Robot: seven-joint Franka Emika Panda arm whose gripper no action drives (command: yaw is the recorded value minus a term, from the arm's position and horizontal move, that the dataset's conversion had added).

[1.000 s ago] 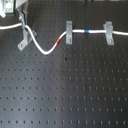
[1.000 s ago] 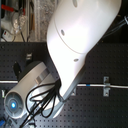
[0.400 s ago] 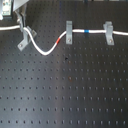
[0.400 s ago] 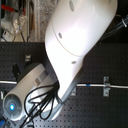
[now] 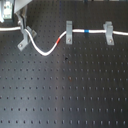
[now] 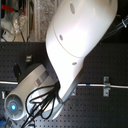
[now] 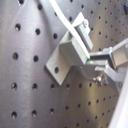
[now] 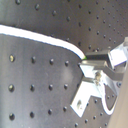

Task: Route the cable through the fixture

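The hand (image 5: 23,31) pinches the cable (image 5: 42,50) directly over the diagonal fixture (image 5: 24,42). A slight sideways error could snag the cable on a prong instead of seating between them.

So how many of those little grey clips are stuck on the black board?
3 in the first exterior view: the diagonal fixture at the first exterior view's left beside the gripper, the middle clip, and the right clip. None looks hidden.
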